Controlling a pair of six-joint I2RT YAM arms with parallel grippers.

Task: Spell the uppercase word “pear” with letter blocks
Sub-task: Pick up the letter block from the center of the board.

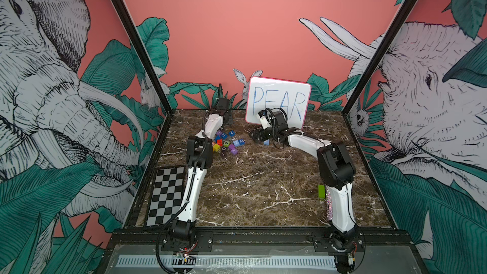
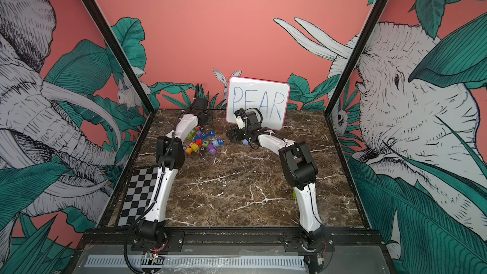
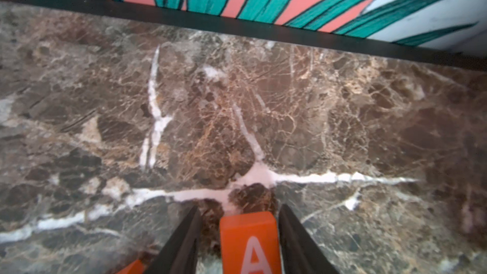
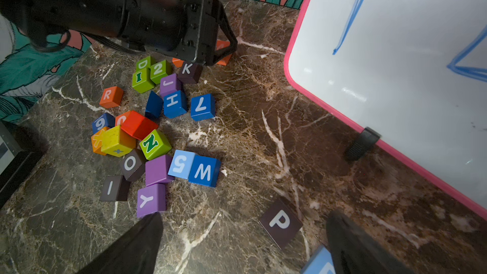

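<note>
Two grippers are sitting low over the marble table (image 1: 263,185), near its far edge. Left gripper (image 3: 238,208) is straddling the orange A block (image 3: 249,241). In the left wrist view one finger is lying against the block's side, while a strip of marble is showing between the other finger and the block. Its jaws are therefore standing partly open around the block, not yet clamping it. That A block is resting on the table just behind the heap of loose blocks (image 4: 155,133), close to the back wall. Right gripper (image 4: 245,217) is hovering in front of the whiteboard (image 1: 278,98), jaws spread wide and holding nothing. Maroon P block (image 4: 280,222) is lying flat on the marble between those fingers, letter up, touching neither. Light blue block (image 4: 317,262) is sitting just beside one right finger, its letter cut off by the frame edge. Orange R block (image 4: 110,97) is lying at the heap's fringe, apart from both grippers.
</note>
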